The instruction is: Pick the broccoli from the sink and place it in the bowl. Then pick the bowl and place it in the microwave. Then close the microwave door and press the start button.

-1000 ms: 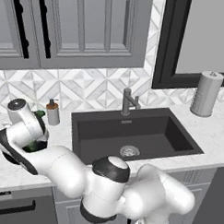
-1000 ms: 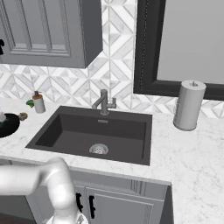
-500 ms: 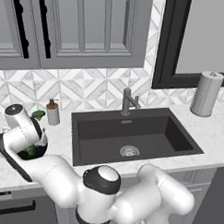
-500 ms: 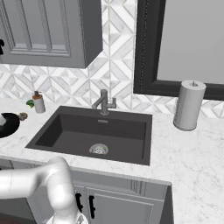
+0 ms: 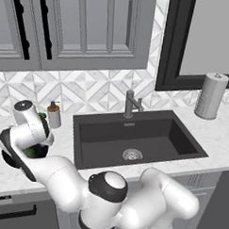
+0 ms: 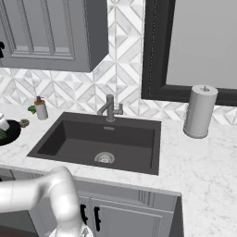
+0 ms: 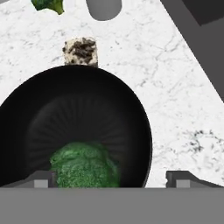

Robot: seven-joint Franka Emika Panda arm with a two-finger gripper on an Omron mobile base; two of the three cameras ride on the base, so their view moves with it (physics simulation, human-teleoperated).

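Inside the bowl point(image 7: 65, 113) lies the broccoli point(image 7: 83, 168), dropped there for microwaving; the gripper point(image 7: 111, 179) hovers above, jaws apart.

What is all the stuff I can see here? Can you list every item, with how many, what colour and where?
Wide black round bowl: one, on the marble counter left of the sink.
Bright-green lumpy broccoli: one, inside the bowl.
Dark-grey rectangular sink: one, set in the counter; grey faucet behind it.
Small speckled block: one, beside the bowl.
Small soap bottle: one, by the wall.
Grey paper-towel roll: one, right of the sink.
Robot hand: one, white, open above the bowl.
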